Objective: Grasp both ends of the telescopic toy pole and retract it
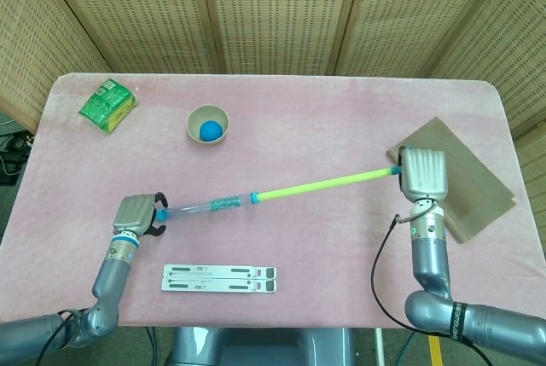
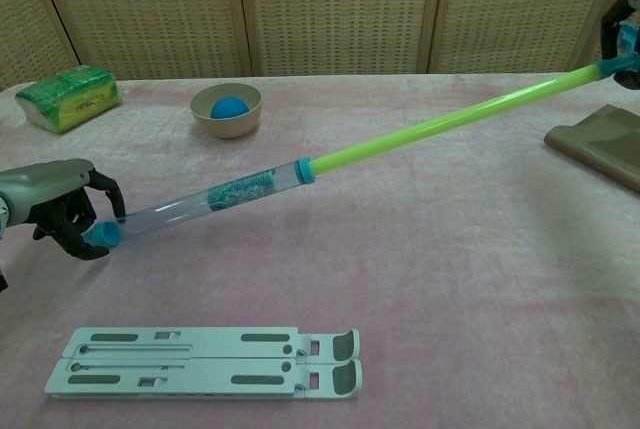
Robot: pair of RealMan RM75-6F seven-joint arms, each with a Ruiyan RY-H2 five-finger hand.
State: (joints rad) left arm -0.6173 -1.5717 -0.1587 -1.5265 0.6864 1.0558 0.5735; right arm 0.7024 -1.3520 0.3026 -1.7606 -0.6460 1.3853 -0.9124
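**Now at both ends: robot hands meet the toy pole**

Across a pink-covered table [image 1: 281, 119] backed by woven screens [image 1: 273, 12], a telescopic toy pole [image 1: 281, 192] stretches almost from side to side, drawn out to its green inner section. Its right end is lifted off the cloth and held by the robot's right hand [image 1: 422, 173], whose fingers are hidden beneath the hand's back in the head view and cut by the frame edge in the chest view. The clear tube end slopes down to the left, where the blue cap [image 2: 100, 235] sits within the dark, curled fingers [image 2: 72, 217] of the left hand [image 1: 137, 213]; whether they press on it or only ring it cannot be told. A brown folded cloth [image 1: 469, 183] lies under and beside the right hand. Near the front edge rests a flat white folding stand [image 1: 219, 278]. At far left lies a green packet [image 1: 108, 104]; right of it, a small bowl [image 1: 208, 115] holds a blue ball [image 1: 210, 131].
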